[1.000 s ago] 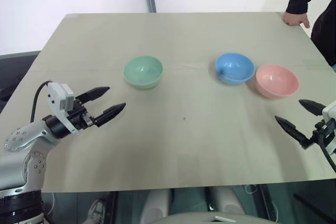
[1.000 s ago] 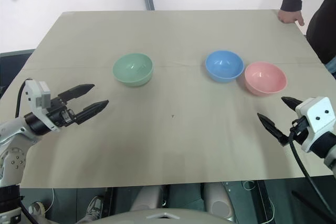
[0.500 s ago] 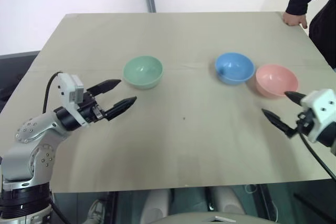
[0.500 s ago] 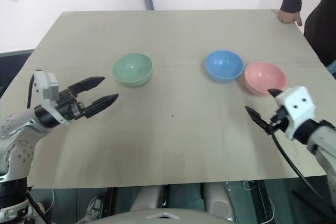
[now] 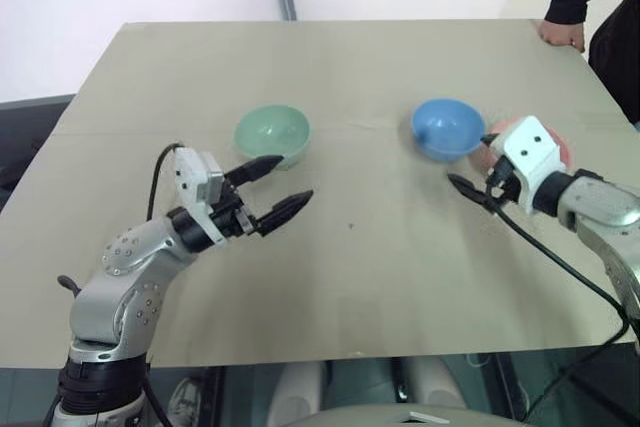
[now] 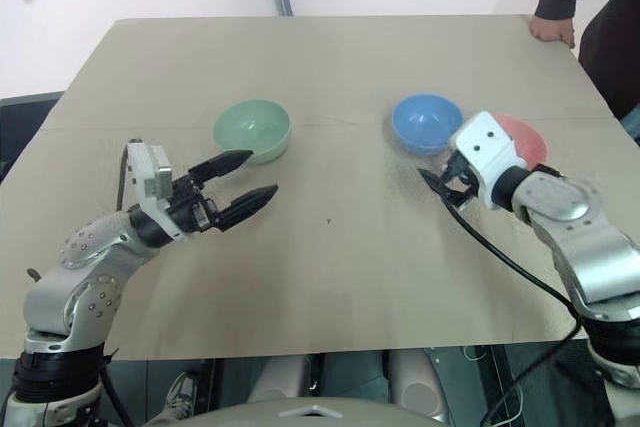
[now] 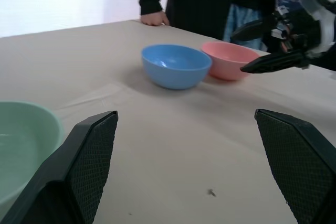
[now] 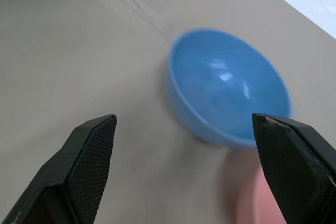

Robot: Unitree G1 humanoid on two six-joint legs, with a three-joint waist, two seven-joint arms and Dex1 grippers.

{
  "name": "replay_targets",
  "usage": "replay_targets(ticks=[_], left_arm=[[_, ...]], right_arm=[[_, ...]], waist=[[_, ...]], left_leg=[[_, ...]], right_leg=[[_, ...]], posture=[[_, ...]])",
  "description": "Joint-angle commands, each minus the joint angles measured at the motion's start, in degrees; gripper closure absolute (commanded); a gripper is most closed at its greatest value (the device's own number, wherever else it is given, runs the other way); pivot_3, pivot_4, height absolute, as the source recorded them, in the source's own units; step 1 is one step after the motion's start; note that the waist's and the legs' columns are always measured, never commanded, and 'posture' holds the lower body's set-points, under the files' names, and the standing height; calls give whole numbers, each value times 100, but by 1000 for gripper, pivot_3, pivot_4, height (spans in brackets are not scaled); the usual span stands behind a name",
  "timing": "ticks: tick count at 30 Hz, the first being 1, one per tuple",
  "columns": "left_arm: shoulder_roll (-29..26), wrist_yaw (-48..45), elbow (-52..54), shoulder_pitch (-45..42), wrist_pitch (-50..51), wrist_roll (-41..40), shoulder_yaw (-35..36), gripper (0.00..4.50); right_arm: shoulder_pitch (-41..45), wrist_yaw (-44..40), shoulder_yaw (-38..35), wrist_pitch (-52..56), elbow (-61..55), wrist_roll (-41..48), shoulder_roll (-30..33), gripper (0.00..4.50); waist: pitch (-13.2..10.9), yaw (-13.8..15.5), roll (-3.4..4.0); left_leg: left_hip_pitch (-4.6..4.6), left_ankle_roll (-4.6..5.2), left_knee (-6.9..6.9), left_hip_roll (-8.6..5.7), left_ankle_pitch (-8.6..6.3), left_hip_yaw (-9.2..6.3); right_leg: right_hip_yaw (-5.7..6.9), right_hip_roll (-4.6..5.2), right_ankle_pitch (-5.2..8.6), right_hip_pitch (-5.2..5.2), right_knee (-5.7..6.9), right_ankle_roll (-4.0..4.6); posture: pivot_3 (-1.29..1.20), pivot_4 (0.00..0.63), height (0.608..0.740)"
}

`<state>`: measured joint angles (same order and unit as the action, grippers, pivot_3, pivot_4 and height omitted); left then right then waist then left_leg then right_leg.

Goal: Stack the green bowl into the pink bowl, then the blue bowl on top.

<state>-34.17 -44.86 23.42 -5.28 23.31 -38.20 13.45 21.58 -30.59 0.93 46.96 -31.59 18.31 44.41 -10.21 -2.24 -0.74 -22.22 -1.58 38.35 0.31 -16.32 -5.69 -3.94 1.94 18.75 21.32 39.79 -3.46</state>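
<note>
Beside the blue bowl (image 5: 447,128), right claw (image 5: 474,185) spread wide

Beige table (image 5: 350,287), person's hand (image 5: 560,35) resting on its far corner

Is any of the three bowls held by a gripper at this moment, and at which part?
Nothing is held. The left gripper stands open near the green bowl; the right gripper stands open near the blue bowl.
</note>
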Motion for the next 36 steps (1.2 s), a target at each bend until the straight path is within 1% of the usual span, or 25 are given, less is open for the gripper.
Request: replay_targets(ticks=[1, 3, 5, 7, 9, 11, 16, 18, 19, 20, 23, 24, 25, 26, 27, 28, 30, 32, 34, 36], left_arm=[[-18, 123, 165, -60, 25, -196, 271, 98], [-69, 51, 235, -13, -11, -178, 242, 98], [-136, -82, 268, 71, -73, -125, 205, 98], [-141, -86, 297, 106, -35, -193, 229, 98], [-159, -161, 374, 135, 18, -316, 202, 98], [-219, -363, 440, 188, -6, -373, 142, 98], [-503, -1097, 456, 302, 77, -705, 113, 98], [-685, -1421, 445, 364, 66, -733, 106, 0], [-850, -1724, 453, 439, 67, -771, 104, 0], [-1027, -2037, 451, 527, 51, -787, 121, 0], [-1593, -2788, 270, 673, -24, -713, 268, 0], [-1686, -2889, 207, 667, -41, -702, 303, 0], [-1760, -2970, 160, 662, -65, -677, 313, 0], [-1810, -3040, 128, 655, -102, -642, 309, 0], [-1843, -3098, 102, 649, -145, -603, 300, 0], [-1842, -3115, 75, 631, -172, -585, 298, 0], [-1803, -3106, 9, 570, -193, -580, 295, 0], [-1773, -3093, -72, 517, -203, -582, 296, 0], [-1768, -3137, -227, 483, -270, -523, 300, 0], [-1774, -3198, -429, 468, -359, -442, 326, 0]], right_arm=[[77, -191, 6, -52, -116, -29, 130, 0], [-19, -218, -54, 10, -48, -152, 305, 0], [-91, -165, -174, 274, 65, -248, 506, 0], [-135, -134, -288, 617, 280, -301, 741, 0], [-176, -147, -280, 743, 550, -410, 955, 0], [-132, -147, -181, 889, 817, -469, 1040, 0], [189, -245, 133, 1103, 1491, -556, 986, 0], [313, -313, 244, 1045, 1704, -596, 971, 570], [375, -351, 296, 1003, 1804, -622, 962, 874], [463, -415, 352, 961, 1898, -630, 948, 1371], [622, -525, 464, 837, 2058, -703, 953, 2592], [644, -559, 483, 798, 2071, -723, 972, 3065], [659, -590, 491, 752, 2069, -745, 991, 3322], [666, -618, 494, 693, 2056, -776, 1009, 3701], [662, -652, 505, 607, 2026, -822, 1043, 4261], [629, -705, 493, 463, 1948, -857, 1084, 4388], [560, -874, 370, 326, 1633, -763, 1124, 4388], [380, -1270, 201, -141, 1134, -508, 1135, 4388], [117, -1819, -5, -348, 390, 123, 1019, 4388], [-35, -2114, 12, -359, -174, 564, 898, 4388]], waist=[[1, 2, -1], [1, 10, -1], [1, 20, -1], [1, 18, -1], [1, 20, -1], [1, 14, -1], [0, -31, 1], [-1, -26, 2], [-1, -21, 2], [-1, -20, 2], [-3, -21, 5], [-3, -20, 7], [-5, -14, 9], [-7, -8, 12], [-7, -8, 12], [-7, -9, 12], [-7, -14, 13], [-8, -13, 14], [-9, -16, 15], [-9, -28, 15]], left_leg=[[-18, 0, 3, 0, 0, -1], [-43, -2, 9, -1, 1, -4], [-49, -11, 10, -2, 7, -5], [-51, -15, 10, -4, 9, -4], [-51, -14, 10, -4, 9, -4], [-49, -2, 10, -3, 2, -2], [-43, -2, 9, -4, 2, 6], [-43, -1, 9, -4, 1, 11], [-43, -1, 8, -4, 1, 12], [-45, -1, 9, -3, 1, 13], [-48, -1, 7, -2, 1, 23], [-48, -1, 7, -2, 1, 24], [-48, -1, 6, -1, 1, 26], [-48, -1, 6, -1, 1, 26], [-49, 0, 6, -1, 1, 27], [-48, 0, 7, -2, 1, 27], [-50, 0, 7, -1, 0, 27], [-52, 0, 6, 1, 0, 24], [-53, 1, 5, 4, 0, 21], [-54, 1, 4, 6, 0, 16]], right_leg=[[0, 1, 0, 16, 1, 0], [4, 4, -1, 36, 3, -1], [6, 7, -1, 39, 1, -1], [6, 7, -1, 38, -2, -1], [5, 8, -1, 39, -1, 0], [7, 7, -1, 38, 2, 0], [-1, -1, -1, 40, 6, 0], [-1, -2, -1, 40, 6, 0], [-1, -1, -1, 40, 5, 0], [1, -1, -1, 40, 5, 0], [1, 0, -1, 44, 2, 0], [3, 0, -1, 44, 2, 0], [4, -1, -1, 44, 2, 0], [4, 0, 0, 43, 1, 0], [5, 1, 0, 43, 2, 0], [5, 2, 0, 43, 2, 0], [5, 2, -1, 43, 0, 0], [5, 1, 0, 47, 1, 0], [7, -1, 0, 47, 1, 0], [6, -2, 0, 48, 1, 0]], posture=[[0, 150, 740], [0, 150, 740], [0, 150, 740], [0, 150, 740], [0, 150, 740], [0, 150, 740], [0, 150, 740], [0, 150, 740], [0, 150, 740], [0, 150, 740], [0, 150, 740], [0, 150, 740], [0, 150, 740], [0, 150, 740], [0, 150, 740], [0, 150, 740], [0, 150, 740], [0, 150, 740], [0, 150, 740], [0, 150, 740]])
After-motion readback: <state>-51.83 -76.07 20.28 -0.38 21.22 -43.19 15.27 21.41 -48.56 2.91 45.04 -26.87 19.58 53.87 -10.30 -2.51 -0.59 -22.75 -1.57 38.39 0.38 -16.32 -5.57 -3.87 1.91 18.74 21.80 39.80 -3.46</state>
